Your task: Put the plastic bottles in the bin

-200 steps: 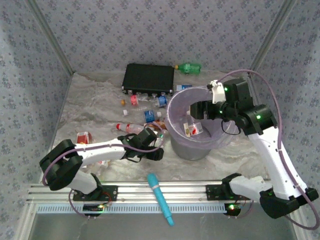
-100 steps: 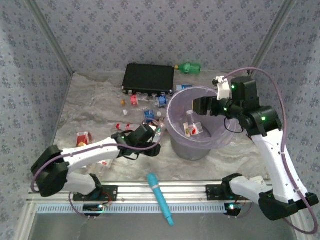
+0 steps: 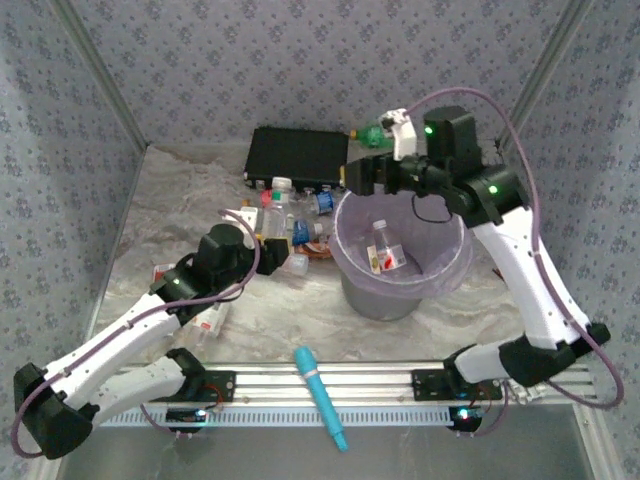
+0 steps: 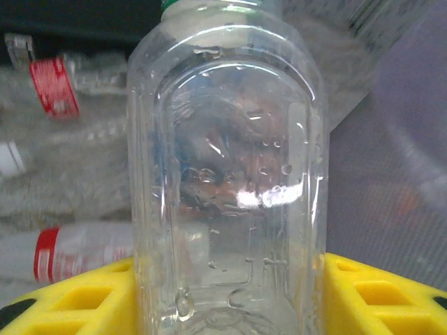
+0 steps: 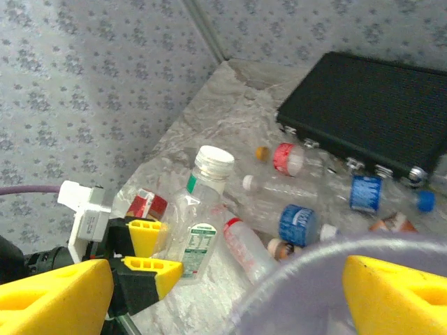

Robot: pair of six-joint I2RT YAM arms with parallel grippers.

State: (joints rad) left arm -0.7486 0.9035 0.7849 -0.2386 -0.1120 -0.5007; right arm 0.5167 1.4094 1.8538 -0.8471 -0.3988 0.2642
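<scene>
- Your left gripper [image 4: 230, 296] is closed narrow on a clear white-capped bottle [image 4: 227, 174]. The yellow pads press its lower body from both sides, and the bottle stands upright in the grip.
- That bottle sits left of the bin [image 3: 385, 295] and not yet over it. It looks lifted off the table [image 3: 180, 200], though the overhead view does not settle that.
- Your right gripper [image 3: 362, 178] hangs over the bin's far left rim, jaws wide apart with nothing between them.
- The step in hand, as I read it, is handing the grasped bottle across to the right gripper.
- One red-labelled bottle [image 3: 381, 252] lies inside the bag, while several loose bottles [image 5: 300, 223] lie between the black box [image 3: 298, 155] and the bin. You are early in the job.
- For the next move, hold the bottle up until the right gripper has closed on it, then open the left gripper.
- Keep the bottle high enough to pass over the rim.
- Mind the right arm reaching across the bin, since the two come close for the handover.
- The green bottle [image 3: 374, 136] by the far wall lies just beyond your right gripper and would make a sensible next pick.
</scene>
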